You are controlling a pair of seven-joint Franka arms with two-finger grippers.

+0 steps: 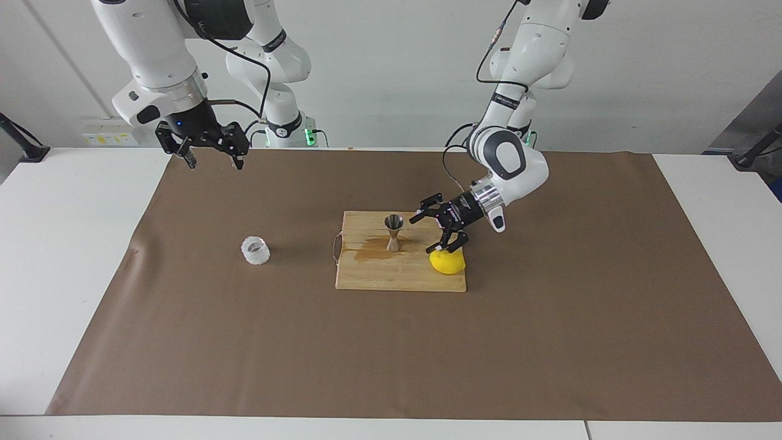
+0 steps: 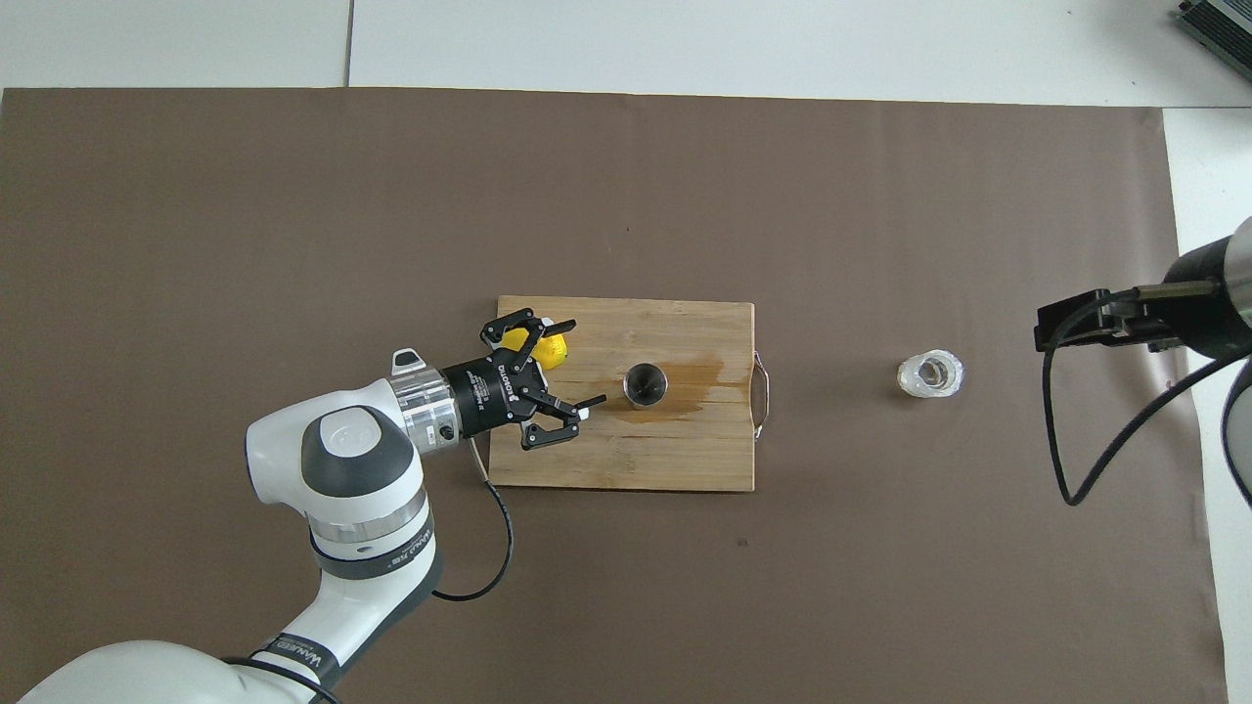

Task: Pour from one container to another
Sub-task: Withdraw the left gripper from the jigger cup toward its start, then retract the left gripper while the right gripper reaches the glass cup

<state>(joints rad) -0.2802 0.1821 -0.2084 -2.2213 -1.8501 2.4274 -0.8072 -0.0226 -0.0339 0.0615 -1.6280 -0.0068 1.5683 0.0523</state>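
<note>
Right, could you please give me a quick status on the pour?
Left gripper open, empty, over board beside lemon. Right gripper open, waiting aloft. Cup alone on mat, jigger upright on board, brown spill at its foot. Nothing blocking.

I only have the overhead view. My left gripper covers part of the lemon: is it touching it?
Observer: The left gripper hangs open just above the lemon; one fingertip looks level with its top, contact unclear.
Operator: Is the jigger upright?
Observer: Yes, the jigger stands upright on the cutting board, clear of the gripper.
Operator: And the right gripper's height?
Observer: The right gripper waits open, raised well above the mat, not over the cup.
</note>
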